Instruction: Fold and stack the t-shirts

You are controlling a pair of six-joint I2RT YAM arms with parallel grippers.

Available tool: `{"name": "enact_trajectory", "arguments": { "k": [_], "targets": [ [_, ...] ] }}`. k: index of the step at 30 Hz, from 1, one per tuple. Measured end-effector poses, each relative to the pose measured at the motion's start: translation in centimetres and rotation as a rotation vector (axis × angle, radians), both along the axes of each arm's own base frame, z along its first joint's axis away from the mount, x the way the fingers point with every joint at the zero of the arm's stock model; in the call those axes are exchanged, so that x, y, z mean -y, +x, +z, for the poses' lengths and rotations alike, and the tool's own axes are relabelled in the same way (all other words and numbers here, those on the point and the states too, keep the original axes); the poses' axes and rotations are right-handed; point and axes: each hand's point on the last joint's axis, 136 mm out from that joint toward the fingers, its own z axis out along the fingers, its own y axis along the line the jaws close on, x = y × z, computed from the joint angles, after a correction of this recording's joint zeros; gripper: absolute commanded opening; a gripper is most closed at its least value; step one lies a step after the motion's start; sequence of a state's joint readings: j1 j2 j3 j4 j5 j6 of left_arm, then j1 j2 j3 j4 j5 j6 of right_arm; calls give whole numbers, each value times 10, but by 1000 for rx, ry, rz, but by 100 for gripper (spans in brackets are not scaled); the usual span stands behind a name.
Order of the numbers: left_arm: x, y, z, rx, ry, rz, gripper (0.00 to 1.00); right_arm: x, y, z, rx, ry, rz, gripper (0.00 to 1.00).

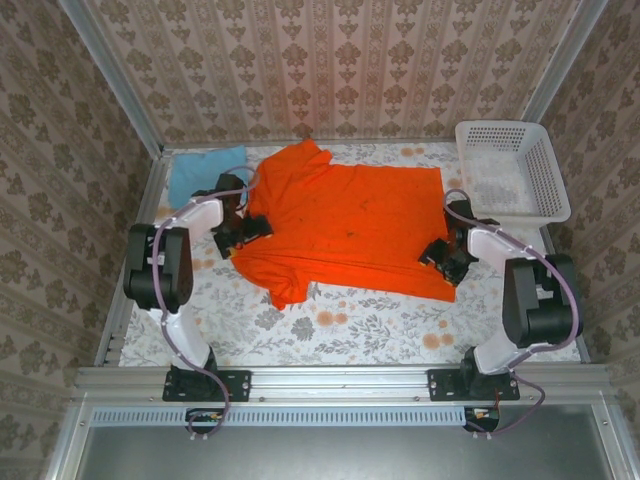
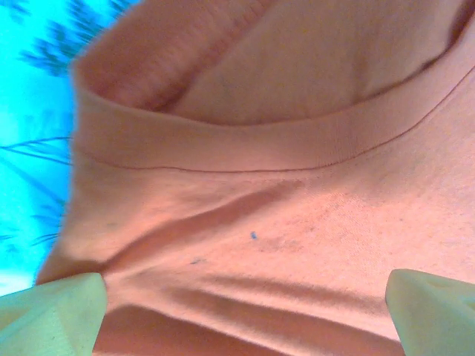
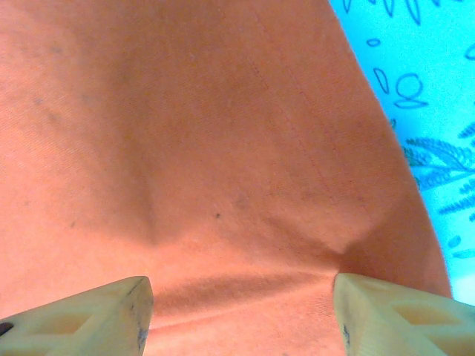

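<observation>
A: Left gripper (image 2: 243,288), what is it doing?

B: Jaws are standing wide, gripping nothing, hanging just over the collar (image 2: 245,144) of the orange shirt (image 1: 345,220).

A: Right gripper (image 3: 241,288)?

B: Also gaping, nothing pinched, sitting low over the hem (image 3: 349,148) at the shirt's right end.

A: Shirt itself?

B: It is lying spread across mid-table (image 1: 380,325), collar left, hem right. The blue shirt (image 1: 205,170) is lying far left, and the basket (image 1: 500,127) is sitting far right.

A: Handling?

B: I'm judging it light, limp and quick to wrinkle, sagging wherever it's unsupported. I'm favouring the ribbed collar and stitched hem for grips, since the thicker cloth there should be slipping less.
</observation>
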State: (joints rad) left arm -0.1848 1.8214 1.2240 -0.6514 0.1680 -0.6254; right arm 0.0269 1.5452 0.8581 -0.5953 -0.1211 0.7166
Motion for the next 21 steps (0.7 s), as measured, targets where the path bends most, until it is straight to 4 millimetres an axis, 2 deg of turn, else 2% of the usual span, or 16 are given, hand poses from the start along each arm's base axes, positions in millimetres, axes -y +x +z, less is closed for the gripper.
{"name": "enact_trajectory", "arguments": {
  "k": [2,4,7,9,11,14,17,21],
  "targets": [
    [-4,1,14,28,-17,14,91,-4,-1,9,45,13,17,69],
    [0,-2,29,59,-46,7,79,-9,-1,19,86,22,41,68],
    [16,-22,46,84,-96,-57,65,-21,-2,30,134,37,96,65],
    [30,-43,48,68,-112,-120,55,-30,-4,36,151,44,130,61],
    [49,-72,45,33,-122,-203,49,-35,-8,36,140,45,151,58],
    [65,-118,33,-44,-132,-278,43,-37,-21,32,87,43,158,55],
    [62,-158,19,-123,-140,-275,38,-35,-33,25,41,41,156,54],
    [59,-183,3,-192,-157,-232,37,-33,-47,18,-5,39,156,53]
  ]
}}
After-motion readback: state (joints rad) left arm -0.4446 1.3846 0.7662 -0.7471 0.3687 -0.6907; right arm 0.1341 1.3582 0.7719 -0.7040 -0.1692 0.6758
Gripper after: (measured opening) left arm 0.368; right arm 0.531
